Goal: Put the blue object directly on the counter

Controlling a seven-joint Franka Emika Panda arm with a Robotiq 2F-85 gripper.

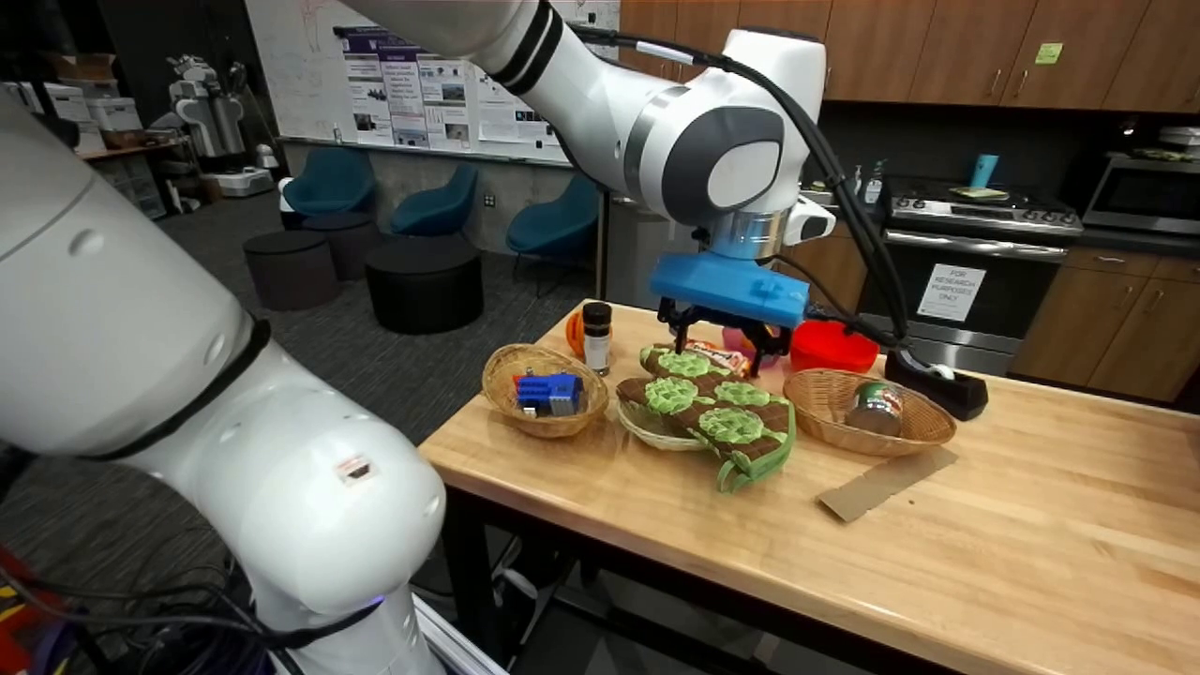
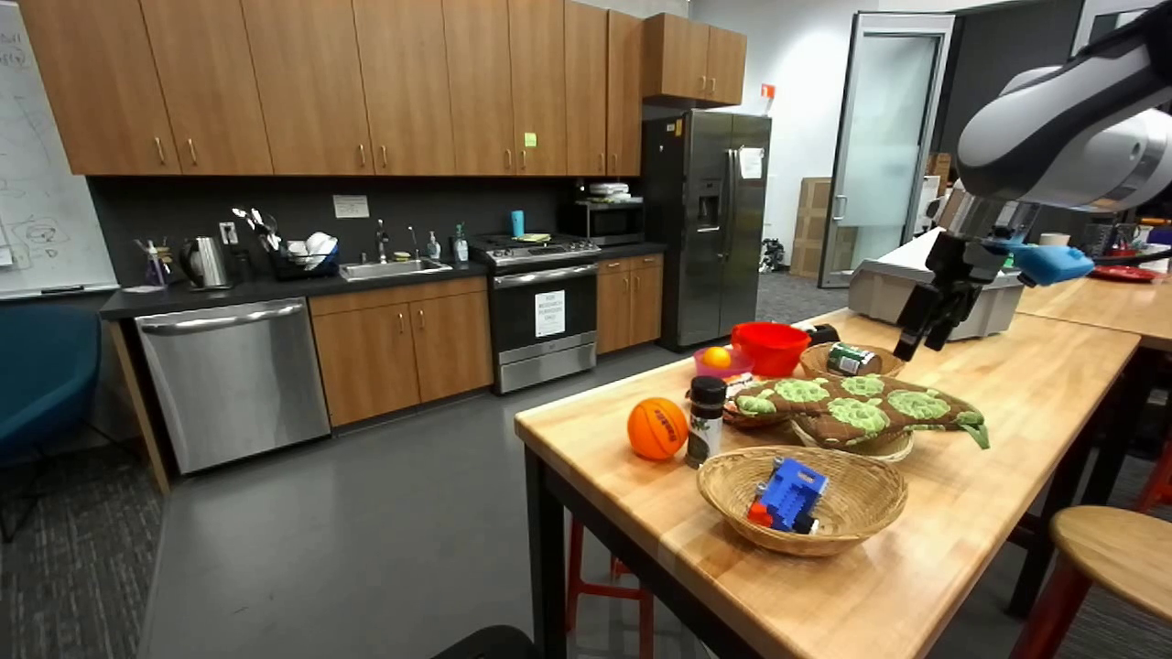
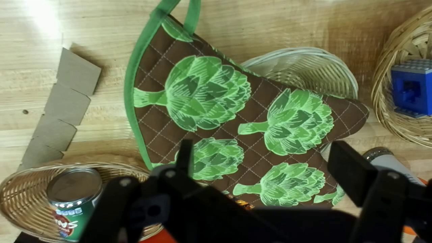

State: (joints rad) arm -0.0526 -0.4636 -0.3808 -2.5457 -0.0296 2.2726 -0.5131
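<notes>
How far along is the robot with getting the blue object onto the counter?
Looks done: nothing yet; the blue object sits in a wicker basket, not directly on the counter. In hand: nothing; the gripper hangs open, apart from that basket. Left: grasping the blue object, lifting it out, setting it down.

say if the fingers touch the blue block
Apart: in an exterior view the fingers hang well away from the blue block, which sits in a basket.

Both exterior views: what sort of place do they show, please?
Probably a research lab's kitchen: an oven with a sign reading "FOR RESEARCH PURPOSES ONLY", a fridge, and a robot arm.
</notes>
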